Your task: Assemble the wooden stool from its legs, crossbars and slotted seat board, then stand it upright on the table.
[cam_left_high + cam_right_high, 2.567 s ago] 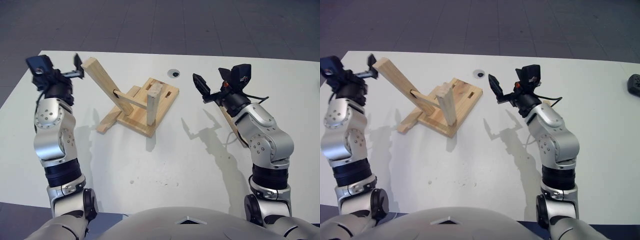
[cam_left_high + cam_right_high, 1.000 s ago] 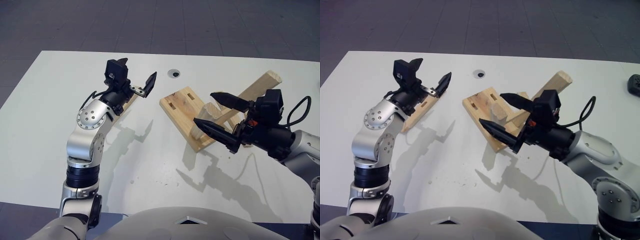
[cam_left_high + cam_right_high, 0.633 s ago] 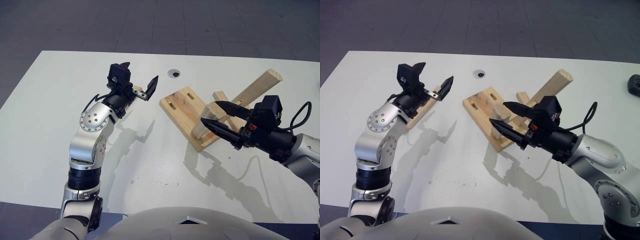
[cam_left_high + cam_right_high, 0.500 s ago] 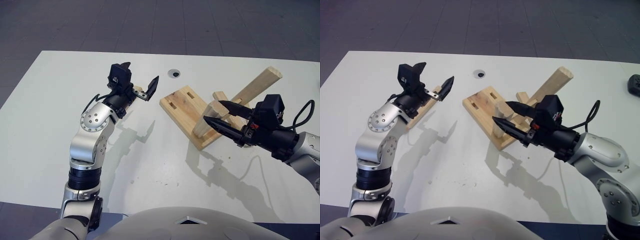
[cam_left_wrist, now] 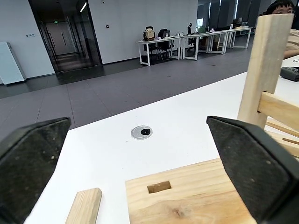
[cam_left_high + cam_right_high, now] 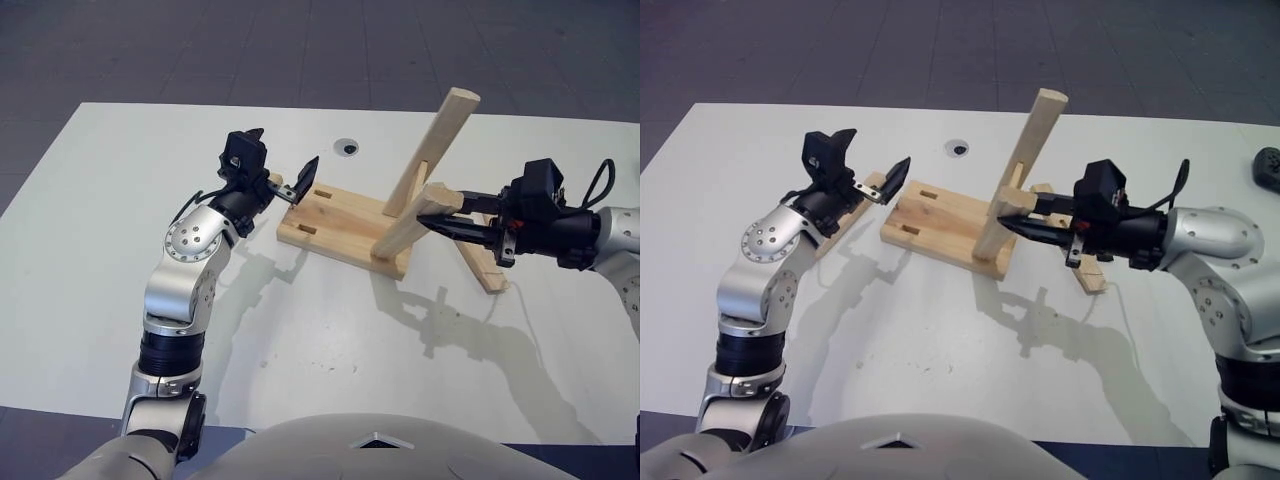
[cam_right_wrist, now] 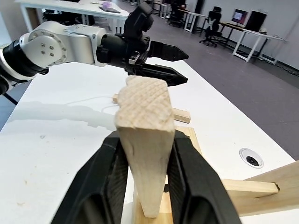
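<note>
The right claw (image 7: 145, 135) pinches the rough-sawn top end of a square, pale wooden leg (image 7: 142, 102) that slants up from the flat slotted seat board (image 6: 335, 225) on the white worktop (image 6: 120, 200). The left claw (image 6: 280, 163), spread wide, hangs just beside the board's other end. Its wrist view shows one rectangular slot (image 5: 159, 187) close up.
</note>
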{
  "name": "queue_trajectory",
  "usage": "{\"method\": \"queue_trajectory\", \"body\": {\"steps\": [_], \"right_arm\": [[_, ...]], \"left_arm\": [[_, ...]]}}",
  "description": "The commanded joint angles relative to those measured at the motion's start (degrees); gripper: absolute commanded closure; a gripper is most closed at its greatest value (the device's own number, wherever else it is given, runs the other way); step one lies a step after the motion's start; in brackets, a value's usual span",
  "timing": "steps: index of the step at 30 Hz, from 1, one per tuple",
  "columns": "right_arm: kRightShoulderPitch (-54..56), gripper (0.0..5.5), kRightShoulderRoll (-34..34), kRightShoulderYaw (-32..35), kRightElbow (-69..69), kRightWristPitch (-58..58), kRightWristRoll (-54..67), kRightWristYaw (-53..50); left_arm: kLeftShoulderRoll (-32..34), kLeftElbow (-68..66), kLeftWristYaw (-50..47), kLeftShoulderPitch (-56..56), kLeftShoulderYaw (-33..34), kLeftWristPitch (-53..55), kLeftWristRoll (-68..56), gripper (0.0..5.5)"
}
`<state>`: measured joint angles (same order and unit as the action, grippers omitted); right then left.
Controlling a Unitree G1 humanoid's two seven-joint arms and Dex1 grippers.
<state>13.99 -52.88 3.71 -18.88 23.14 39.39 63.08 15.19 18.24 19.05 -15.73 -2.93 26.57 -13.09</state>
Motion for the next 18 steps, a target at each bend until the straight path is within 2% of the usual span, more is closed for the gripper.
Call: {"method": "queue_trajectory", "body": {"steps": [1, 5, 9, 14, 18], "right_arm": [[6.5, 4.08, 0.4, -4.4, 10.6, -4.8, -9.5, 1.8], [11.3, 3.41, 2.0, -3.2, 15.2, -6.0, -10.8, 0.8], [11.3, 2.78, 2.2, -0.4, 16.9, -6.2, -12.0, -0.9], [5.1, 2.03, 3.0, 3.0, 13.5, -5.5, -12.7, -4.8], [-6.1, 1.40, 4.2, 5.4, 5.0, -1.1, -11.5, -9.2]], "left_arm": [[0.0, -1.2, 0.6, -0.9, -0.4, -0.1, 0.3, 0.10], [0.0, -1.7, 0.9, -0.1, -0.3, -0.1, 0.3, 0.10], [-0.3, -2.9, 1.4, -0.6, -0.6, -0.6, 0.3, 0.10], [-0.3, -3.4, 1.1, -0.2, -0.3, -1.3, 0.9, 0.10], [1.0, -4.6, 0.2, -0.7, 2.3, -2.6, 1.5, 0.10]]}}
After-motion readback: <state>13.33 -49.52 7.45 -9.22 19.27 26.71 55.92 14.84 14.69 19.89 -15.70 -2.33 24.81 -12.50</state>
